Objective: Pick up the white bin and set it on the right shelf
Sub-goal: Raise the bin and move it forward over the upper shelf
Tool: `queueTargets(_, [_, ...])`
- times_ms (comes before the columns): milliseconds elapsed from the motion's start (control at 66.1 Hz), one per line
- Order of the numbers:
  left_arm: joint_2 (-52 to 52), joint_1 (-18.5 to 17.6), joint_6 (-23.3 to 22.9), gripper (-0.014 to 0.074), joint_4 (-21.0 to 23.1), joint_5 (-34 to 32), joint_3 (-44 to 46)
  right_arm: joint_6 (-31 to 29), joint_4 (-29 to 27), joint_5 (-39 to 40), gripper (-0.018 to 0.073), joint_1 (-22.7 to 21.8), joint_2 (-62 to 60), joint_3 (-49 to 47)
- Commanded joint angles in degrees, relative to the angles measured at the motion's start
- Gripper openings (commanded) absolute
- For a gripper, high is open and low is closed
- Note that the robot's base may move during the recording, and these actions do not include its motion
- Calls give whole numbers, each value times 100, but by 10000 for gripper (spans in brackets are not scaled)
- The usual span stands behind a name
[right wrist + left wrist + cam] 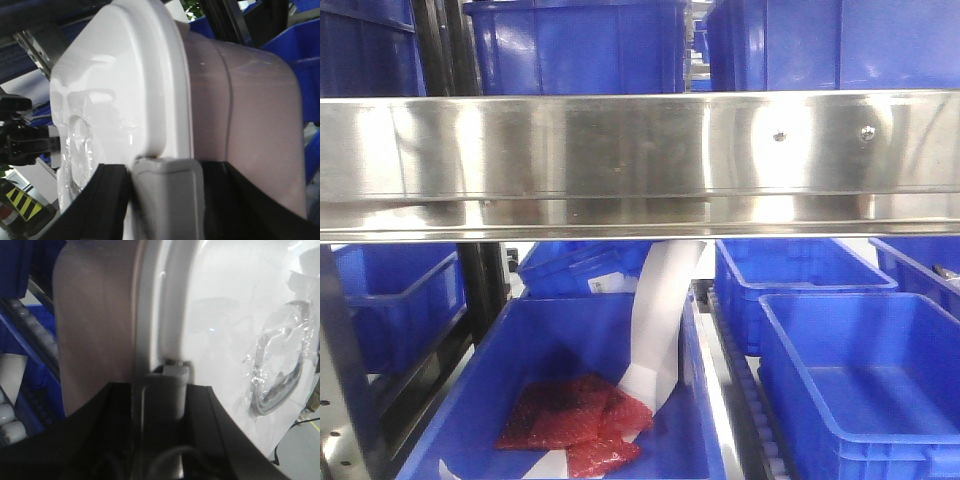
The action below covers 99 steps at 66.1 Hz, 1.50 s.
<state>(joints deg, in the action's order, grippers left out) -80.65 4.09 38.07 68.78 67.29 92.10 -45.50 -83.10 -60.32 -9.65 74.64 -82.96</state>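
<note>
The white bin [220, 315] fills the left wrist view, white lid to the right and pale pinkish body to the left. My left gripper [161, 390] is shut on it, black fingers [220, 415] flanking a grey latch [176, 375] at the lid's rim. In the right wrist view the white bin [130, 80] shows lid left, body right. My right gripper [166, 172] is shut on the grey latch [167, 195] of that end. The right shelf [640, 150] crosses the front view as a shiny steel rail with two screws. The bin and both grippers are out of the front view.
Blue open bins [575, 45] stand on the steel shelf. Below it lie more blue bins [865, 390], one holding red bubble bags [575, 425] and a white paper strip [660, 320]. Dark uprights [485, 290] stand left. Roller tracks [30, 350] run beside the bin.
</note>
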Motion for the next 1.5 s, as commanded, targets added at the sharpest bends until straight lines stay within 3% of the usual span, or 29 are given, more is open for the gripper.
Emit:
queueTargets(0, [-75,-104,102,-118,442,97,271,183,-1187,-1284,69,416,115,-608])
queueTargets(182, [-428,-34,102,-118,296,-153,271,219,-1187,-1049,69,1140,852,-1099])
queueTargets(469, [-615,-17,155,-117,139,-722,271,213,-1149,-663,69,1863,1794,-1213])
queueTargets(772, [-693,-90,324,-116,26,-982,271,170,-1149,-512,69,2036,2494,-1213])
queueTargets(1029, [-720,-409,324,-106,-953,-1058,271,150,-1155,-444,86,2036,2574,-1234])
queueTargets(1180, [-852,-459,303,-8,-1015,-962,271,150,-1158,-441,194,2036,2574,-1284])
queueTargets(1483, [-960,-459,293,353,-1019,-861,271,150,-1060,-435,550,2016,2568,-1289])
